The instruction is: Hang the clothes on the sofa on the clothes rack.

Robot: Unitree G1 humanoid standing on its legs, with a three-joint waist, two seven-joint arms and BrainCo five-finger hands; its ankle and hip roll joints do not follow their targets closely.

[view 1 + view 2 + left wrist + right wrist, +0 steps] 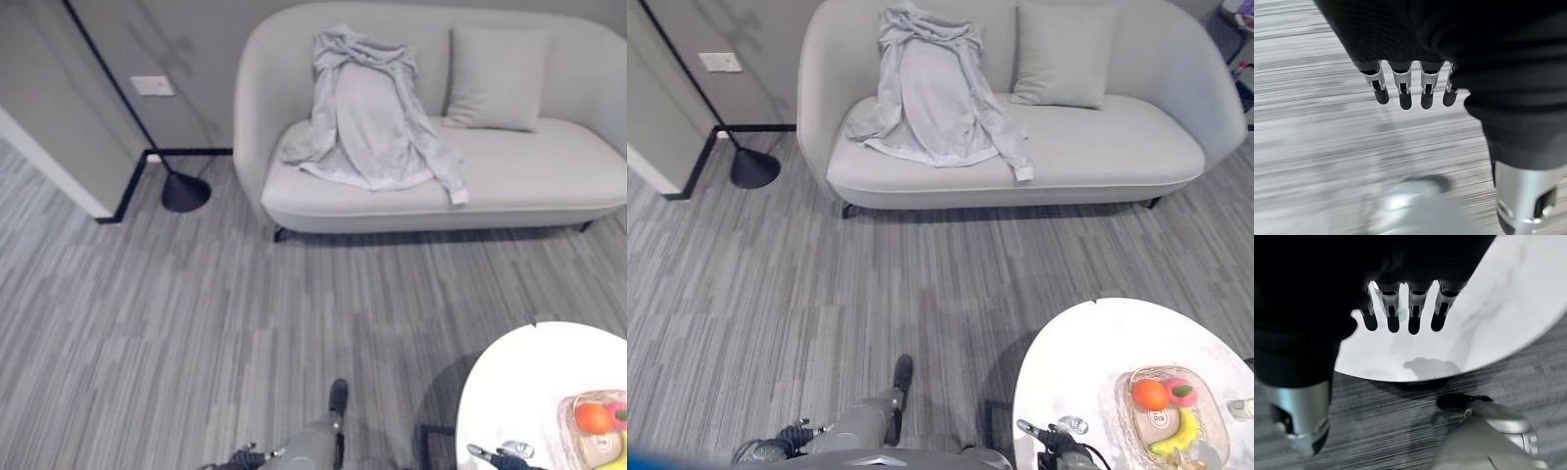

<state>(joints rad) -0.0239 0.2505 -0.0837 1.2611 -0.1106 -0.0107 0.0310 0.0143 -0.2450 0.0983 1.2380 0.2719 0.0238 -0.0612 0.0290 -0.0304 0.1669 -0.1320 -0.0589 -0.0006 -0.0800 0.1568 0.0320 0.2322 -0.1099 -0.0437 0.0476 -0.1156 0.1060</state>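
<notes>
- Grey hoodie (367, 117) lies draped over the sofa (529, 166) back and seat, beside a cushion (497, 78), well apart from the robot.
- Risk: one dangling sleeve could drag or slip out if the grab is shallow.
- Left robot hand (1410, 85) hangs over floor, fingers straight, holding nothing.
- Right robot hand (1400, 308) hangs above the white desk (1087, 362), fingers straight, empty.
</notes>
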